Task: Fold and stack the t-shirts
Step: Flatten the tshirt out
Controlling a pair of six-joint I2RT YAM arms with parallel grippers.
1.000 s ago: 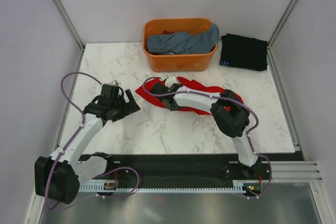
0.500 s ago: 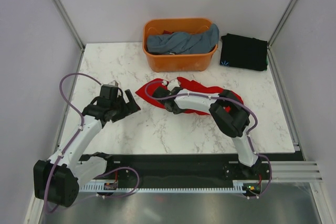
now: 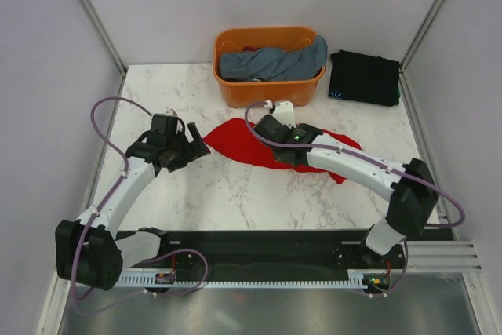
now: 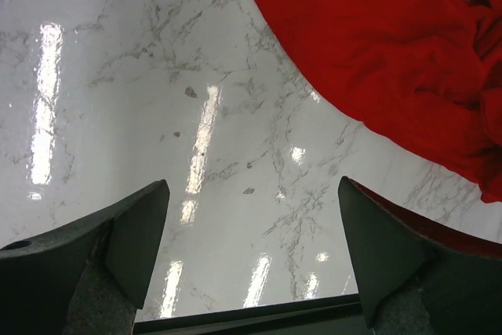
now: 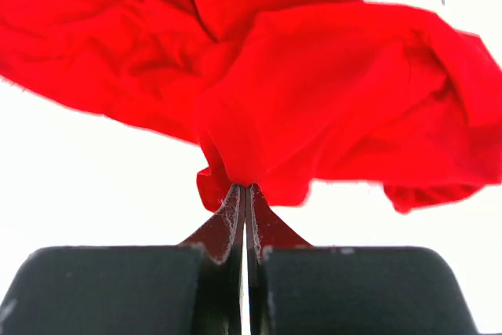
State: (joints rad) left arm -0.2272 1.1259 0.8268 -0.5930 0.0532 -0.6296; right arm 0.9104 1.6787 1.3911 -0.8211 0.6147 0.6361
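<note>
Top view: red t-shirt (image 3: 239, 145) crumpled mid-table (image 3: 235, 194), just in front of orange tub (image 3: 271, 93). Grey-blue t-shirt (image 3: 271, 62) heaped in tub. Black t-shirt (image 3: 365, 76) folded at far right corner.

Left wrist: left gripper (image 4: 252, 190) spread wide over bare marble – red cloth just ahead, not touched.

Right wrist: right gripper (image 5: 245, 190) pressed together, pinching fold of red t-shirt – cloth bunched above tips.

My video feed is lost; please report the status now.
Right pincer shut on red t-shirt. Left pincer open, empty, beside it. Orange tub close behind.
</note>
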